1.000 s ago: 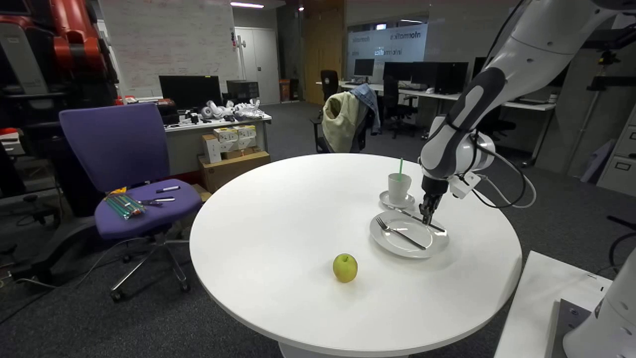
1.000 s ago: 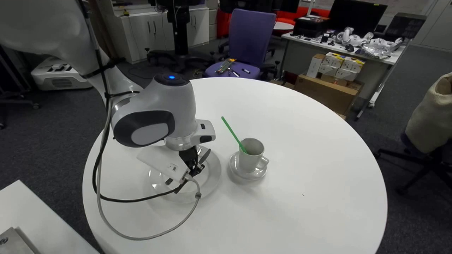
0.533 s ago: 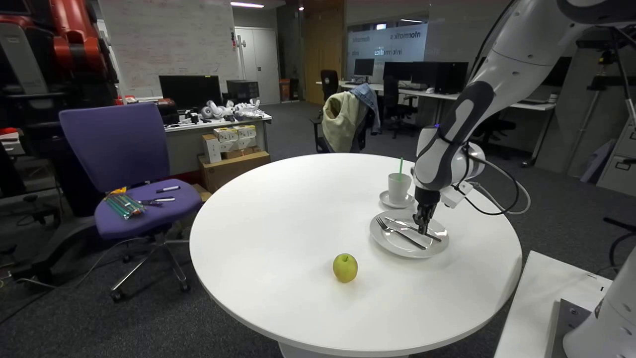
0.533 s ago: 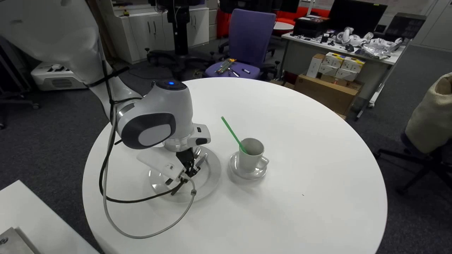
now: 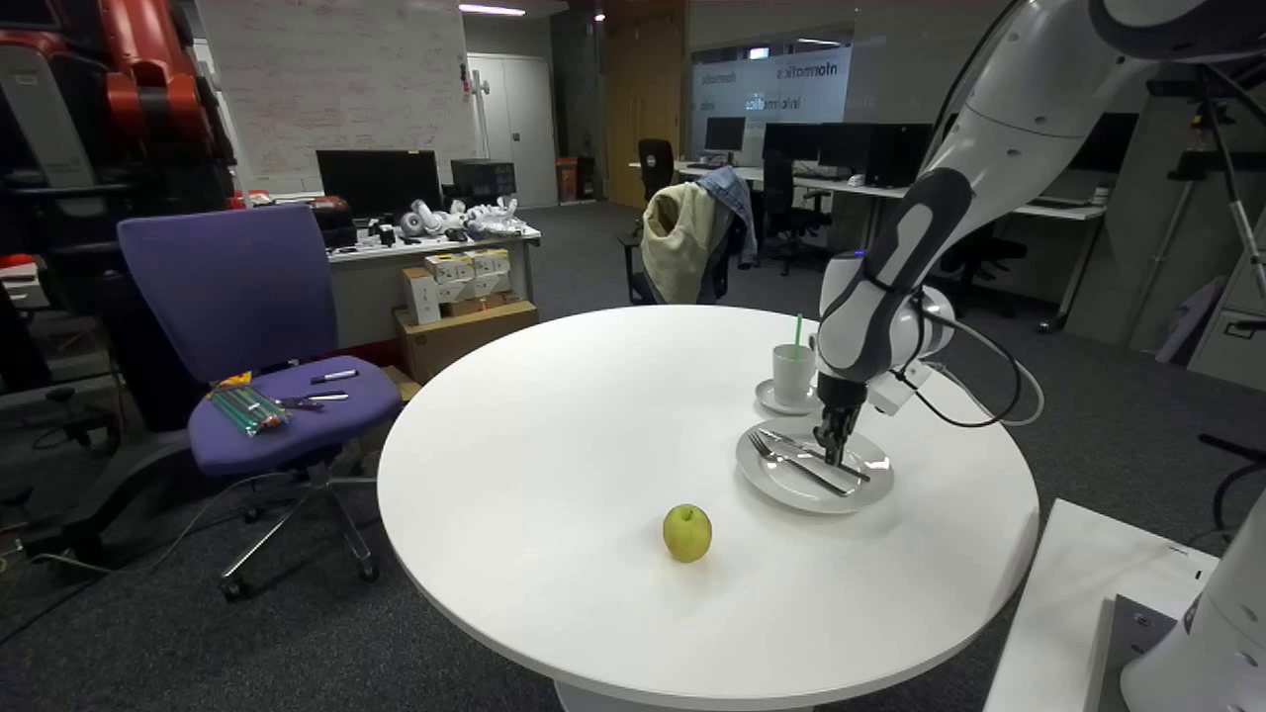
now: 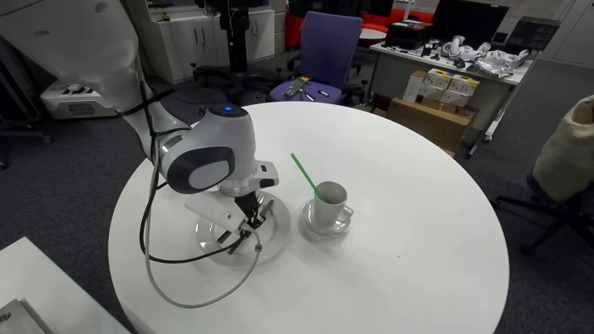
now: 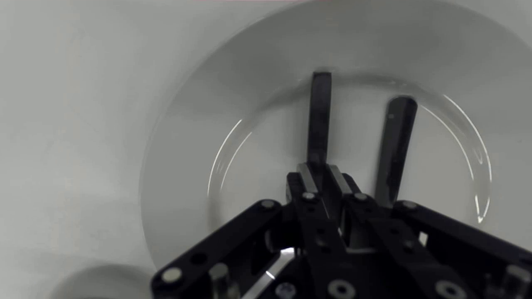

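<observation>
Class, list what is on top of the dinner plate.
A fork lies on the plate; beside it, the pincer grips a knife, covering part of it. The knife touches the plate. The plate surface under both is hidden.

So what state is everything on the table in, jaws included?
Plate: right way up
Fork: lying on the plate
Table knife: gripped in the jaws
Jaws: closed
Saucer: right way up
Mug: upright on the saucer
Green straw: leaning in the mug
Apple: stem up
</observation>
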